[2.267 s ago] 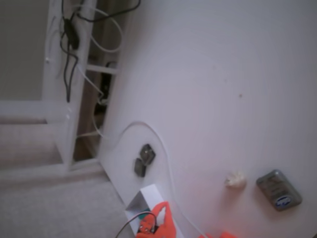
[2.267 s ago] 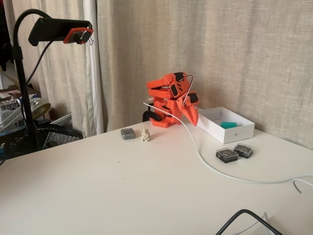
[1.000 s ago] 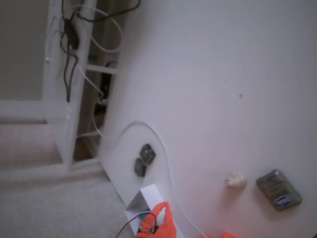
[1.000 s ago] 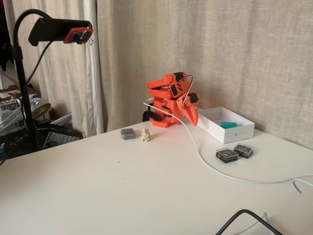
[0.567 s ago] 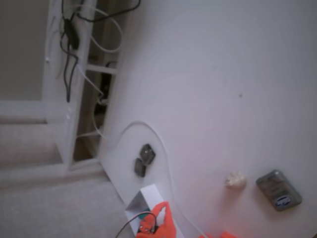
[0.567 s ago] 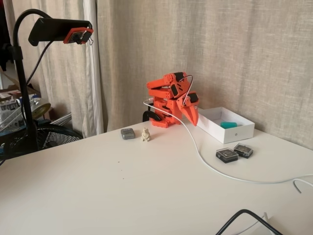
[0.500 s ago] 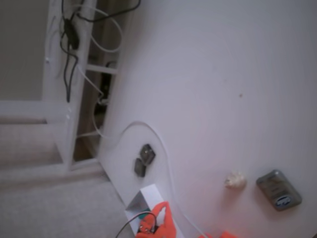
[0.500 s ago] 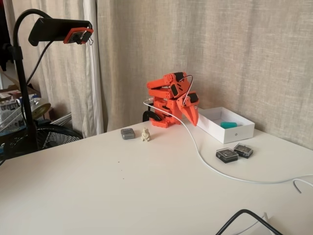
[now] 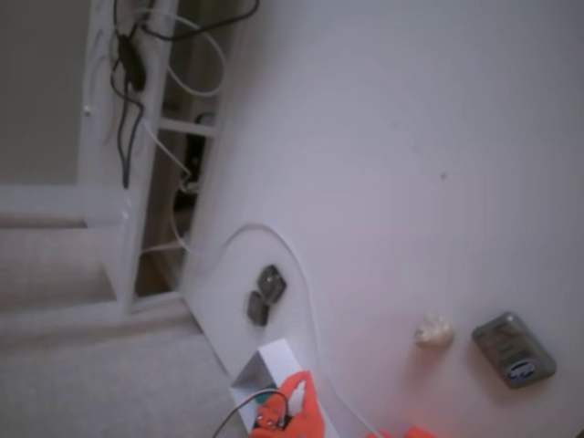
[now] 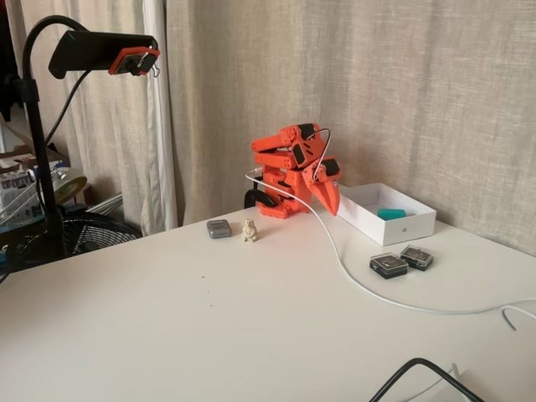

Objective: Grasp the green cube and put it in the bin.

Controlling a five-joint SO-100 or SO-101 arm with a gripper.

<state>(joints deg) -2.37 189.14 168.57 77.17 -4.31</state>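
One small teal-green cube (image 10: 391, 214) lies inside the white rectangular open-topped bin (image 10: 402, 229), exactly as before; nothing has moved. Just left of the bin, the orange arm's gripper (image 10: 330, 201) stays folded, pointing down, its jaws closed and empty above the white table (image 10: 209, 318).

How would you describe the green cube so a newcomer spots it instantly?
Start at the orange arm at the back of the white table, in the fixed view facing the curtain. Just right of it sits the bin, a white open-topped box. The green cube lies inside it: a small teal block, the only coloured item there, unlike the two dark grey pieces outside on the table.
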